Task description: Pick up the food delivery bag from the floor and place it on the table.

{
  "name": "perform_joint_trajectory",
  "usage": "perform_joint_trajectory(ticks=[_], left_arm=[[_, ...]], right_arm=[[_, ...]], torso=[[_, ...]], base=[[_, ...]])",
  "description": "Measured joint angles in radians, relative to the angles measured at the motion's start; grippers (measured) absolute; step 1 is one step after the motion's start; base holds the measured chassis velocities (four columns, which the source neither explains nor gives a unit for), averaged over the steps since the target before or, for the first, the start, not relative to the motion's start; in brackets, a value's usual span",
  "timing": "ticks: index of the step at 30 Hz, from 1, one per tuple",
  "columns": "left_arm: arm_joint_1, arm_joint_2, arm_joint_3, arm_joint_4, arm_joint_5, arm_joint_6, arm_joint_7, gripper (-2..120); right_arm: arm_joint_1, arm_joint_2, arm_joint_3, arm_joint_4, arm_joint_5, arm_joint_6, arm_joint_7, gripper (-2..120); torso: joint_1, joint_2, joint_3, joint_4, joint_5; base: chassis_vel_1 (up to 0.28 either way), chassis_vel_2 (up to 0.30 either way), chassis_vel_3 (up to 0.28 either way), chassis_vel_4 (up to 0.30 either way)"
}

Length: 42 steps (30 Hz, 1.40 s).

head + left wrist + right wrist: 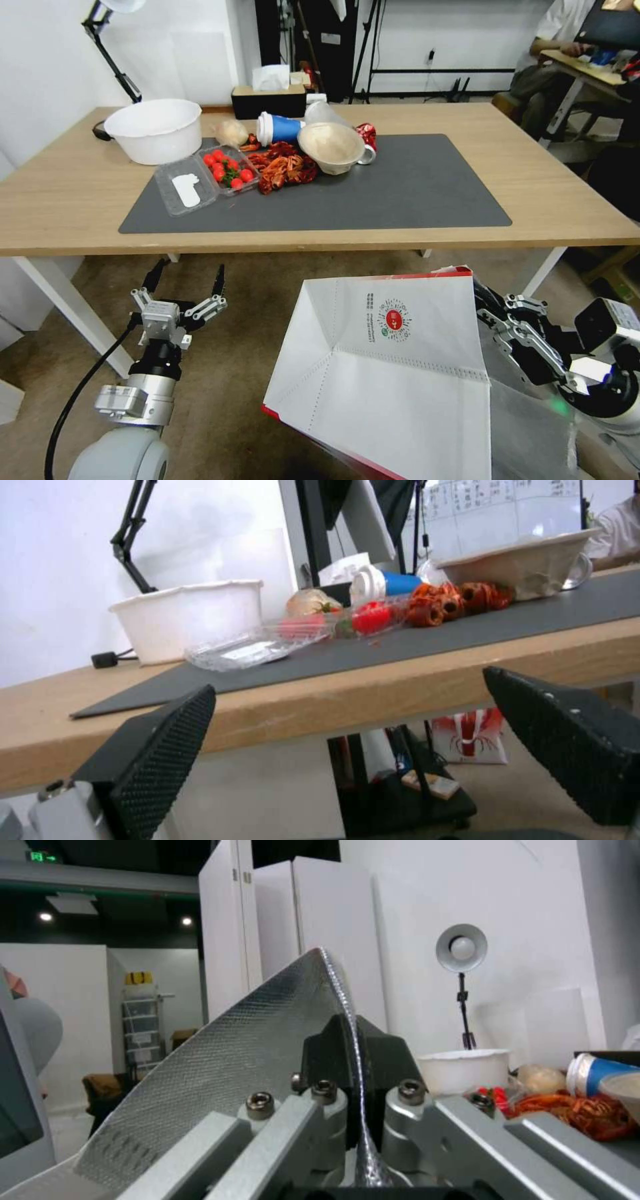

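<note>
Food delivery bag (393, 373) bottom cut off by head view's lower edge; its body hides right gripper (483, 303) fingertips. Logo (394, 320) text too small to read.

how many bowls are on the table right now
2. A big white bowl sits at the table's far left, off the mat; a beige bowl lies tipped on the grey mat.

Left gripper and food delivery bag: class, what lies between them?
In the head view, bare floor separates the open left gripper from the food delivery bag.
</note>
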Motion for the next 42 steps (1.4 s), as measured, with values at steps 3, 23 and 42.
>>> perform_joint_trajectory(ticks=[3,23,42], left_arm=[[-0.004,-0.003,0.000,0.003,0.000,-0.001,0.002,100],[-0.007,-0.002,0.000,0.030,0.005,-0.026,0.004,100],[-0.010,0.012,0.000,0.023,0.002,-0.032,0.001,100]], right_arm=[[0.000,0.000,0.000,-0.001,0.000,0.001,-0.001,0],[-0.002,0.014,-0.004,0.003,-0.010,0.004,-0.004,0],[-0.011,0.018,-0.006,0.016,-0.017,0.004,-0.001,0]], torso=[[0.005,0.012,0.007,0.0000,0.0000],[0.038,0.094,0.057,0.0000,0.0000],[0.073,0.180,0.107,-0.0001,0.0000]], base=[[0.000,0.000,0.000,0.000],[0.000,0.000,0.000,0.000],[0.000,0.000,0.000,0.000]])
